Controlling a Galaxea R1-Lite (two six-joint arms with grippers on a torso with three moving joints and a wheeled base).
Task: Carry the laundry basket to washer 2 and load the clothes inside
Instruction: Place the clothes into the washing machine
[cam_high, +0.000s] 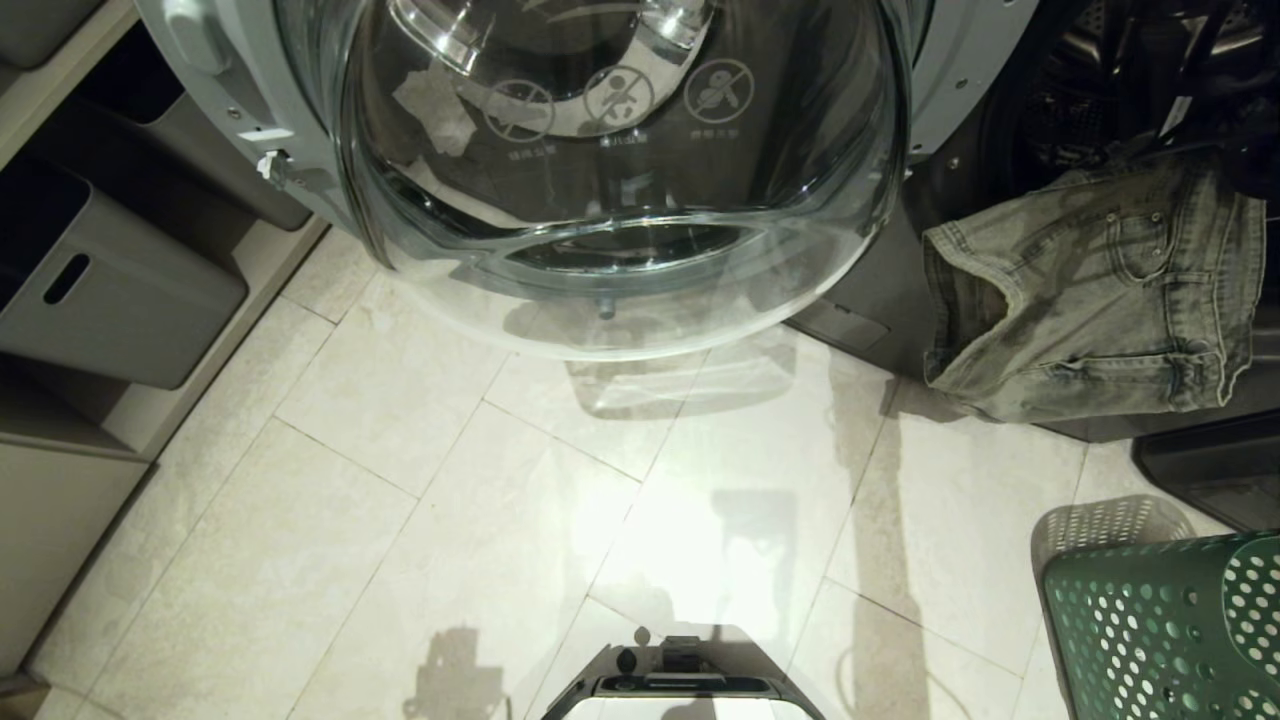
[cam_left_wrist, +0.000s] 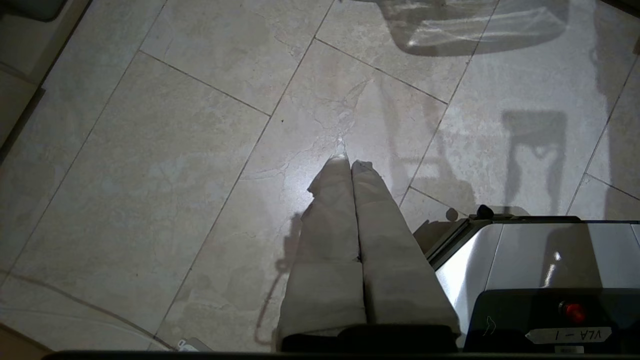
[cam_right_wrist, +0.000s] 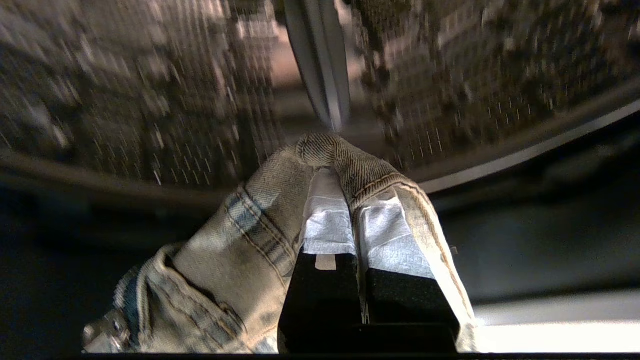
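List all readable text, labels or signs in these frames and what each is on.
"VLA - 1", seen upside down: tag on the robot base.
Three round crossed-out warning pictograms on the glass washer door; the small captions under them are too small to read.
Nothing legible on the jeans or the green laundry basket.

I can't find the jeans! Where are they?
The jeans hang out of the washer's opening, upper right in the head view, above the green basket. The right gripper pinches one end inside the drum.
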